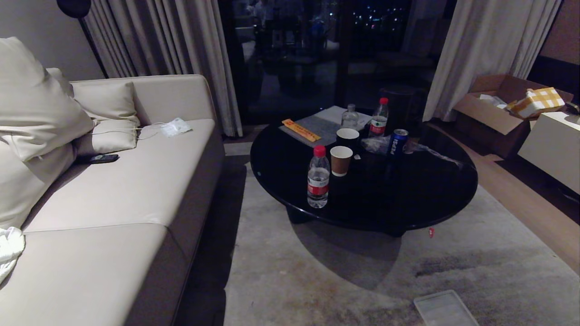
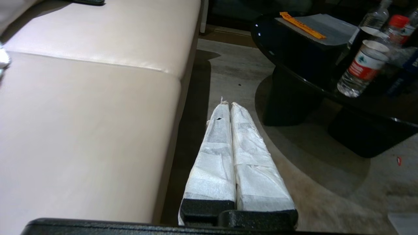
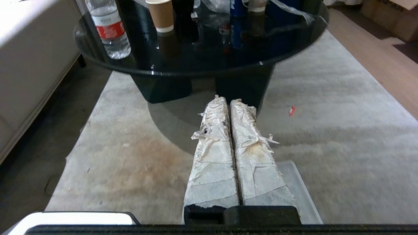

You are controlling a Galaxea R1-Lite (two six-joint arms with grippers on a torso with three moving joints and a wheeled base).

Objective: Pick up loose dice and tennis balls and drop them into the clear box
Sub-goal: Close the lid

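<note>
A cream sofa filled nine o'clock, a round black table stood at one. No dice or balls showed. Left gripper and right gripper hung pressed together, empty

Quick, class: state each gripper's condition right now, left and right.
Left gripper: closed, holding nothing, above the grey carpet.
Right gripper: closed, holding nothing.

Beige sofa, black round table, water bottle, cups
</note>
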